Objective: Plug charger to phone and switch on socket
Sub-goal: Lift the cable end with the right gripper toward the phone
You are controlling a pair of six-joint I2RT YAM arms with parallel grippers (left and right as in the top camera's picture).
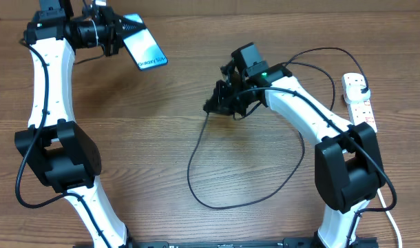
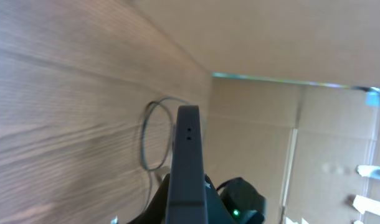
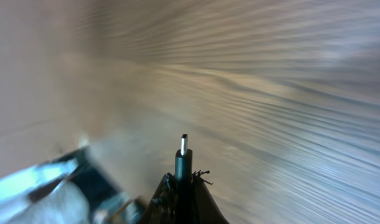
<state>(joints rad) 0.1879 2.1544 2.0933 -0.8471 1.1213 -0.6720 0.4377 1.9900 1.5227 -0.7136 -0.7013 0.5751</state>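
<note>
The wood-grain counter (image 1: pixel 162 124) ran back to a plain tan wall (image 1: pixel 265 4), with a broad stretch of bare wood between the two arms. Near the far left edge the left hand (image 1: pixel 122 38) was closed on the phone (image 1: pixel 145 50) and held it lifted off the counter, lit screen up and tilted. The free end pointed toward the middle, probably so its port faced the other arm. In the left wrist view the phone was out of sight. Near the centre the right hand (image 1: pixel 220 100) gripped the charger (image 1: pixel 189 169) just behind its connector tip (image 3: pixel 184 152). The tip stuck out straight beyond the fingers, a hold that looked meant for pushing it into the port. The two were well apart, and the wood between them offered an open path. The cable's slack lay in a wide loop toward the near edge, so it should follow without snagging. The socket (image 1: pixel 361 107) lay at the right edge beside the right arm, and the cable ran to it; whether its switch was on could not be told. The phone sat close to the far edge, leaving more room for the right hand to travel than for the left to retreat.
</note>
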